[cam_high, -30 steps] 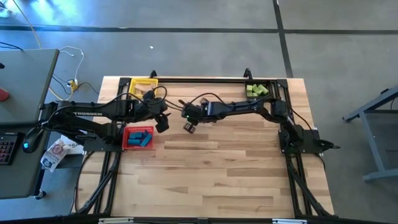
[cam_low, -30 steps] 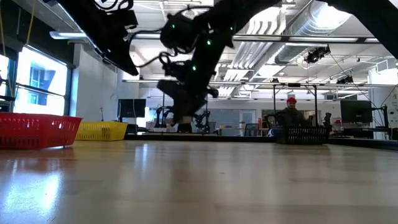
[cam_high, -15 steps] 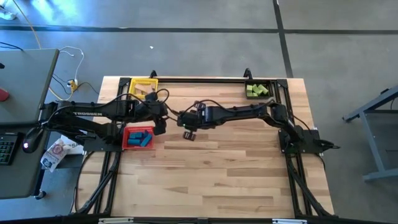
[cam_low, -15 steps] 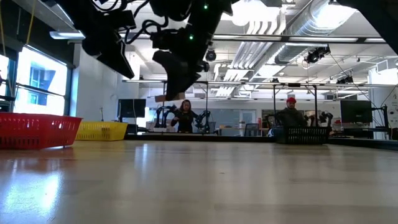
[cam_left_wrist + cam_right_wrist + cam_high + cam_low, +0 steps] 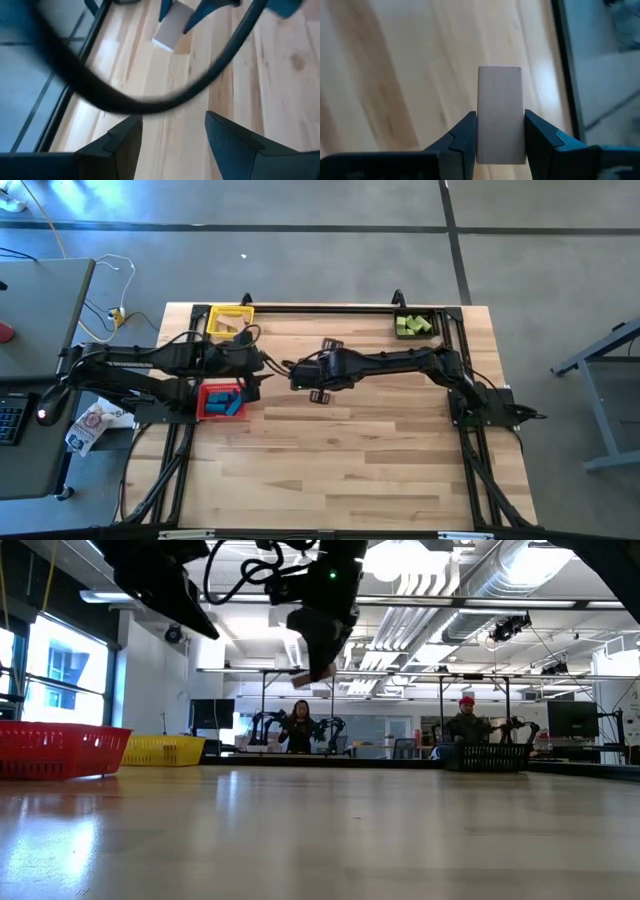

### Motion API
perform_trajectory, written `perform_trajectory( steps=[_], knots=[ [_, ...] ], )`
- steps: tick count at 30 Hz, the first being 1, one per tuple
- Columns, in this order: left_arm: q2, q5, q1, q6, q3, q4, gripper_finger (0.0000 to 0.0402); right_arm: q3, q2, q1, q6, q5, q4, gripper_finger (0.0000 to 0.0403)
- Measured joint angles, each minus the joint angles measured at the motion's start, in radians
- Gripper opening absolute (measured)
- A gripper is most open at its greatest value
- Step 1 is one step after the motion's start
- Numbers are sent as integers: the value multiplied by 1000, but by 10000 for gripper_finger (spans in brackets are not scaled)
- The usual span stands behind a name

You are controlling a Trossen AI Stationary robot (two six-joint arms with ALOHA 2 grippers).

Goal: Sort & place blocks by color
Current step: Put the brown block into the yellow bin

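Blocks nearly sorted: one tan block [image 5: 500, 114] in transit.
Right gripper [image 5: 500, 137] clamps it mid-bench [image 5: 350, 450]; left gripper [image 5: 172, 132] gapes at nine o'clock beside the red bin [image 5: 207, 408]; the bench otherwise looks bare.

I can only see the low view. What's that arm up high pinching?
Observer: A tan block, squeezed in the right end effector.
Operator: What's inside the red bin?
Observer: Blue blocks lie in the red bin.
Operator: And the black one far away?
Observer: Green blocks sit in the black bin.
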Motion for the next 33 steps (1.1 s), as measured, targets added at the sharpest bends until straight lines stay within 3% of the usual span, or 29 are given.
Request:
perform_trajectory(
  steps=[8,17,28,33],
  knots=[
    [-75,0,-23,-7,0,-11,201,66,-6,4,17,74,-126,107],
    [-115,-3,-55,0,0,-28,201,91,-109,19,-13,79,-93,107],
    [-114,31,-105,0,0,102,201,91,-144,45,-240,-155,167,107],
    [-114,39,-105,0,0,148,201,91,-144,44,-292,-192,250,107]
  ],
)
